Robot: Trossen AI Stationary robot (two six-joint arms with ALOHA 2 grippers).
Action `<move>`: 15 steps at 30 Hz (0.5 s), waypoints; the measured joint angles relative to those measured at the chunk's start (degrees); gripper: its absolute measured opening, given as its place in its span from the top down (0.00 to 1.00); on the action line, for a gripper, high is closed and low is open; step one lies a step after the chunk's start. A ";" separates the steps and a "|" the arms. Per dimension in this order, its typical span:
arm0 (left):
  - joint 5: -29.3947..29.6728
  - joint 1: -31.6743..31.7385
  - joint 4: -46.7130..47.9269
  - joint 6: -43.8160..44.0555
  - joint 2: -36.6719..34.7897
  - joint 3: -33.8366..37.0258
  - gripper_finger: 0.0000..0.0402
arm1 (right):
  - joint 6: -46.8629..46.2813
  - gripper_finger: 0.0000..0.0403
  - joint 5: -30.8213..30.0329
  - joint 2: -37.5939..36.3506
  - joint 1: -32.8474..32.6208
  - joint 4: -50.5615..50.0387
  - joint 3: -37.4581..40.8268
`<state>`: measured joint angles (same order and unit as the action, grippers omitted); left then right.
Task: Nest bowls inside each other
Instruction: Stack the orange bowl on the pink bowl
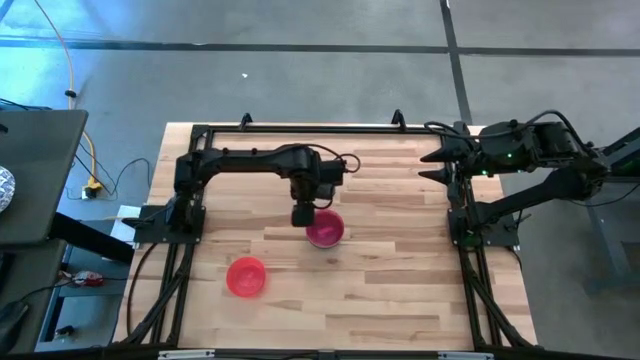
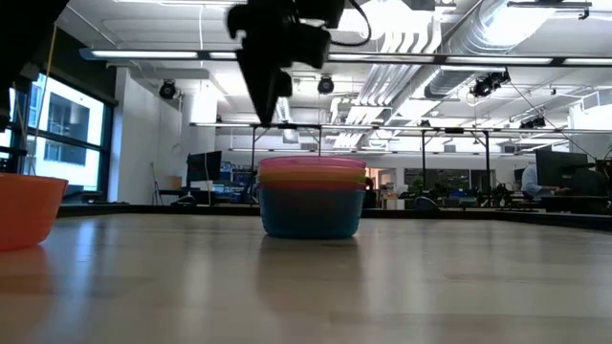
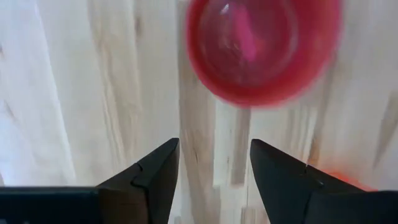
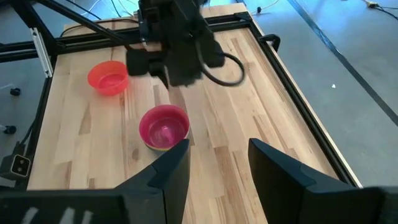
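A stack of nested bowls rests on its base near the table's middle. Its top bowl is pink; the low view shows yellow and teal blue layers beneath. A single red bowl stands toward the near left and also shows in the right wrist view. My left gripper hovers open just above and left of the stack, fingers pointing down, touching nothing. My right gripper waits open at the table's far right. The green and purple bowls cannot be told apart in the stack.
A black frame runs along the table's far edge and down both sides. Bare wood lies to the right of the stack and toward the near edge. A dark side table stands left of the table.
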<state>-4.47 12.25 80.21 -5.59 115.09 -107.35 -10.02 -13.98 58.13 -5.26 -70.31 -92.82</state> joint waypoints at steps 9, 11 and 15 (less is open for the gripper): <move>-0.23 -3.48 1.74 -7.81 -4.04 -0.02 0.53 | 0.00 0.61 0.00 -0.02 0.01 -0.36 -0.01; -1.33 -4.31 2.14 -8.86 -4.33 -0.02 0.53 | -0.02 0.61 0.01 -0.02 0.01 -0.54 0.00; -3.21 -6.21 4.08 -10.93 -4.64 0.00 0.53 | -0.07 0.61 0.02 -0.02 0.00 -0.72 0.00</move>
<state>-7.68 6.04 84.29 -16.52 110.45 -107.35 -10.09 -13.96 58.11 -5.26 -71.02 -92.82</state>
